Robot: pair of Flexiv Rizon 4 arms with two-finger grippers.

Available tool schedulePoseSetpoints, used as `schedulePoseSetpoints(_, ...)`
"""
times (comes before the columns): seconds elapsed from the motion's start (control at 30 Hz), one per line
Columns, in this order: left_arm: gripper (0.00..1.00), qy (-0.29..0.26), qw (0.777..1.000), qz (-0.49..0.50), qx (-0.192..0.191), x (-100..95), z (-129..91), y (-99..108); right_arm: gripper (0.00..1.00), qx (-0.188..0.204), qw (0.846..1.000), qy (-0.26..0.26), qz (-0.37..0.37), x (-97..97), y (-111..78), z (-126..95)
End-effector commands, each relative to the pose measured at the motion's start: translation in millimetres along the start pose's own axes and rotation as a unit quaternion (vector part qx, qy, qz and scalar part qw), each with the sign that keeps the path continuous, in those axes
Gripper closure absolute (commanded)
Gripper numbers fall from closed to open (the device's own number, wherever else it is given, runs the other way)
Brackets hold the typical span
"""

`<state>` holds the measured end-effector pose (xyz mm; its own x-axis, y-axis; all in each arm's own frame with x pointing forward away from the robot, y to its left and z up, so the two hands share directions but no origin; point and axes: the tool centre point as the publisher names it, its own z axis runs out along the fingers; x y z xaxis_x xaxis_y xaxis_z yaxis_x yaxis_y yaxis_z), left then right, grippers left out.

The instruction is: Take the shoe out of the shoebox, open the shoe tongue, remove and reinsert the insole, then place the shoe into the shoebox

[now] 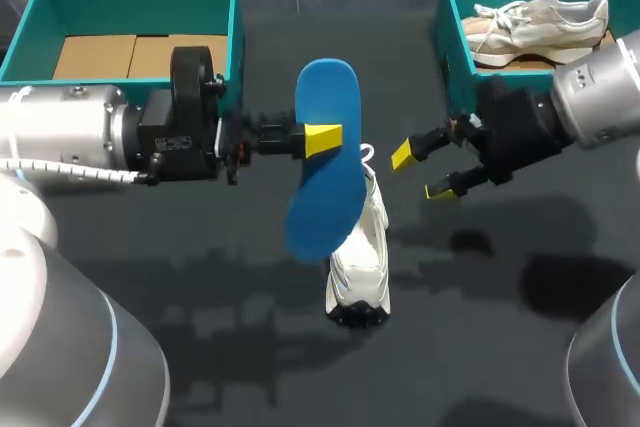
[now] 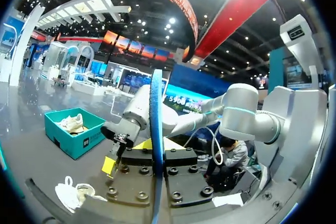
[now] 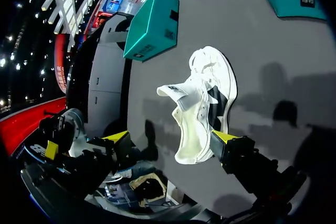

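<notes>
My left gripper (image 1: 322,139) is shut on a blue insole (image 1: 325,152) and holds it on edge in the air over the middle of the table. In the left wrist view the insole (image 2: 156,145) stands edge-on between the fingers. A white shoe (image 1: 360,257) lies on the dark table below and just right of the insole, tongue pulled up. My right gripper (image 1: 420,173) hangs open to the right of the insole with nothing in it. In the right wrist view the shoe (image 3: 202,103) lies below the spread right gripper (image 3: 172,137).
A teal shoebox (image 1: 235,27) with brown cardboard inside stands at the back left. A second teal shoebox (image 1: 452,17) at the back right holds a beige shoe (image 1: 540,25). My right arm's body is close to that box.
</notes>
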<state>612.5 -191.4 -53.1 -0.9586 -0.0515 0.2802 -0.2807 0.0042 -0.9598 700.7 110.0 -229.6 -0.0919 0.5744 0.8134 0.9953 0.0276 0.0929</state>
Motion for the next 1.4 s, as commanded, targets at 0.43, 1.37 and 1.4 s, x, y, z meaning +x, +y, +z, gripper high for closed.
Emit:
schedulePoseSetpoints(0.43, 1.0, 0.008, 0.993, 0.119, 0.003, -28.4, 4, -11, 0.0, 0.014, 0.997, 0.075, 0.015, 8.5, 11.0, -13)
schedulePoseSetpoints(1.37, 1.0, -0.014, 0.876, 0.482, -0.002, -47.0, 8, 13, 0.0, -0.012, 0.984, 0.153, 0.088, 36.1, 30.1, -37)
schedulePoseSetpoints(1.4, 1.0, -0.014, 0.863, 0.504, 0.003, -47.4, 8, 15, 0.0, -0.015, 0.983, 0.16, 0.09, 38.4, 31.2, -39)
